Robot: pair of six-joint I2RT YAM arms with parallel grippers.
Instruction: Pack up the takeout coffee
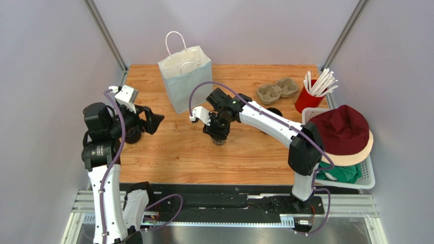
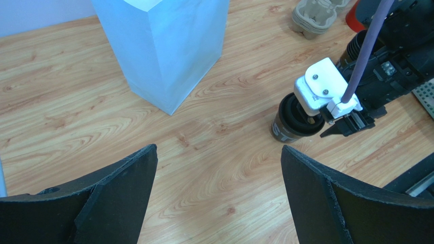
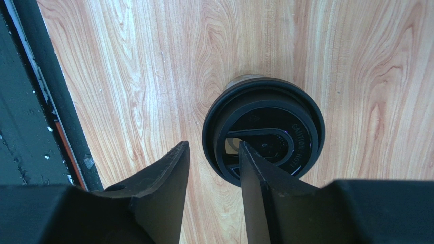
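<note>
Holds nothing in the right gripper [image 3: 213, 147], half open above the black coffee cup [image 3: 275, 127] on the wood table [image 3: 127, 76] with the cup's rim between its fingers [image 3: 163, 188], and nothing in the wide-open left gripper [image 2: 218, 152], the cup well past those fingertips [image 2: 137, 168].

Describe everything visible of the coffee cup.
The coffee cup is small, round and dark, with white print on its side and a black plastic-looking lid embossed CAUTION HOT around a sip slot. It stands upright on the wooden table, apart from the bag. The open right gripper straddles its lid rim; contact cannot be told.
</note>
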